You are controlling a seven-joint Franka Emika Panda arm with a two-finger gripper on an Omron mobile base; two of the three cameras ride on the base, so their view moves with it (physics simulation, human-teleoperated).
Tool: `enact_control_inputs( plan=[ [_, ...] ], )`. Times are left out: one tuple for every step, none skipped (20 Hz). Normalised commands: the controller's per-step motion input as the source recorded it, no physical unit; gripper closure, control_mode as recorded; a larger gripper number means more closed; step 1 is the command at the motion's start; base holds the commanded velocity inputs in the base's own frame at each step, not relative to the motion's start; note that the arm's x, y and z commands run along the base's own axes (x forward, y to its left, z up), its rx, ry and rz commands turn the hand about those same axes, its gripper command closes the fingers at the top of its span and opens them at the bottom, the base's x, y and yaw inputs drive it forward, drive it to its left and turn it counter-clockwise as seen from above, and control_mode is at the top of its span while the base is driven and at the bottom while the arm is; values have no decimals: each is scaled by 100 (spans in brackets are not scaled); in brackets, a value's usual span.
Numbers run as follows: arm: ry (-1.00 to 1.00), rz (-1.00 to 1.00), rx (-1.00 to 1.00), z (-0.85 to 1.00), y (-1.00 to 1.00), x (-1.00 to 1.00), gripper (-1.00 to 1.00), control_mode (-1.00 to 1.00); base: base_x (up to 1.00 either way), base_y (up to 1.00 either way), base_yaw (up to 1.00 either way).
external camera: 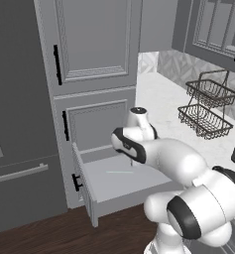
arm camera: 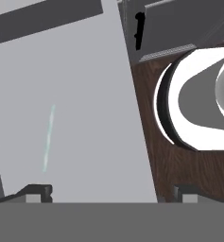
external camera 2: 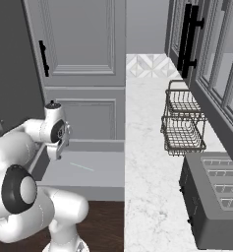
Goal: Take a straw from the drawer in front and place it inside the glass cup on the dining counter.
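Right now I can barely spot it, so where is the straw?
The straw lies flat on the pale floor of the open drawer, below the tool; in the hand view it is a faint streak at left.

White Franka arm point(external camera: 188, 163), dark joints.
Glossy rounded white shells, black bands at joints, grey round caps; small dark finger tips point(arm camera: 38, 191).

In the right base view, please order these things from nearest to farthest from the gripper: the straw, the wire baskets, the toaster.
From the gripper, over the open drawer:
1. The straw, lying on the drawer floor just below and right of it.
2. The wire baskets, across on the marble counter.
3. The toaster, at the counter's near right end.
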Motion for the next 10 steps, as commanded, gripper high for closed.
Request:
enact_control_inputs(
  plan=[
    [0,0,-4,-28,0,0,-100,-100,0,0,0],
    [0,-1,-2,-26,0,0,-100,-100,0,0,0],
    [0,-1,-3,-26,0,0,-100,-100,0,0,0],
    [0,-1,-3,-27,0,0,-100,-100,0,0,0],
    [0,-1,-3,-27,0,0,-100,-100,0,0,0],
    [0,-1,-2,-26,0,0,-100,-100,0,0,0],
    [0,-2,-2,-25,0,0,-100,-100,0,0,0],
    [0,-2,-1,-21,0,0,-100,-100,0,0,0],
    [0,-1,0,-17,0,0,-100,-100,0,0,0],
    [0,-1,0,-18,0,0,-100,-100,0,0,0]
  ],
)
